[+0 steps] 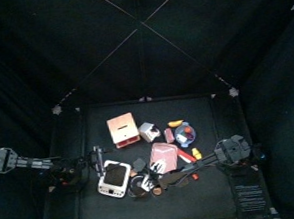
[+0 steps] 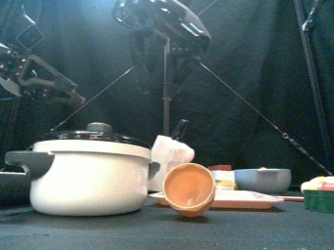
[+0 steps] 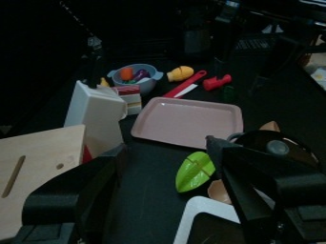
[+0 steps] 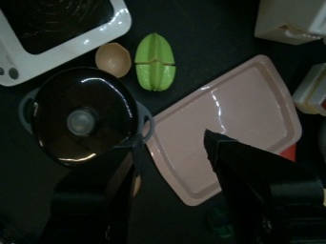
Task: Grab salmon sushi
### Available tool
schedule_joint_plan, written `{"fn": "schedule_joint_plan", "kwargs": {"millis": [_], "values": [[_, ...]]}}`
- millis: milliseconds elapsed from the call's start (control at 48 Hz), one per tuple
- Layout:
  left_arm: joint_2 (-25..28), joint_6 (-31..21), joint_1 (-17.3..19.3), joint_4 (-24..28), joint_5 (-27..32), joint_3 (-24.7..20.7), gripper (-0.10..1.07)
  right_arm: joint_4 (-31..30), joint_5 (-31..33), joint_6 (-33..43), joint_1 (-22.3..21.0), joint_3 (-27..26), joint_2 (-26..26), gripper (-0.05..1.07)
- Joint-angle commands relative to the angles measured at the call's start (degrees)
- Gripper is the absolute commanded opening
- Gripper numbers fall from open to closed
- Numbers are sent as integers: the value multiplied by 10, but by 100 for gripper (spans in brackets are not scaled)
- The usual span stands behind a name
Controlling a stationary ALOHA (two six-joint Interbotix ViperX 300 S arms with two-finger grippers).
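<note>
The salmon sushi (image 3: 182,72) looks like the small orange oblong piece lying past the pink slab (image 3: 189,121), between the blue bowl (image 3: 133,73) and the long red stick (image 3: 204,86). It is small but can be picked out in the top view. My left gripper (image 3: 159,160) is open with nothing between its jaws, well short of the slab. Over the slab's (image 4: 223,124) edge next to the black-lidded pot (image 4: 79,114), my right gripper (image 4: 173,152) hangs open and empty. From above, both grippers reach in from the table's sides, left (image 1: 77,173) and right (image 1: 208,162).
A salmon-pink box (image 1: 121,128) stands at the back. A white pot (image 2: 89,174) and a wooden cup (image 2: 189,187) crowd the front, with a solid white block behind them. A green leaf-like piece (image 4: 154,59), a white scale (image 4: 51,29) and a wooden board (image 3: 32,172) lie nearby.
</note>
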Motion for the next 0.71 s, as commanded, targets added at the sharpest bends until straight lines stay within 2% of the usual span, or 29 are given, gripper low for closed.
{"fn": "schedule_joint_plan", "kwargs": {"millis": [0, 167, 458, 583, 688], "values": [[1, 0, -1, -1, -2, -10, 99, -4, 0, 17, -4, 25, -53, 88], [1, 0, -1, -1, -2, -10, 99, -14, 0, 56, -4, 92, -96, 88], [1, -1, -3, -1, -2, -9, 99, -34, -7, 143, -22, 256, -202, 88], [1, 0, -4, 0, -2, -11, 99, -58, -33, 159, -44, 326, -245, 88], [1, 0, -3, 1, -2, -14, 99, -83, -83, 169, -76, 383, -268, 88]]}}
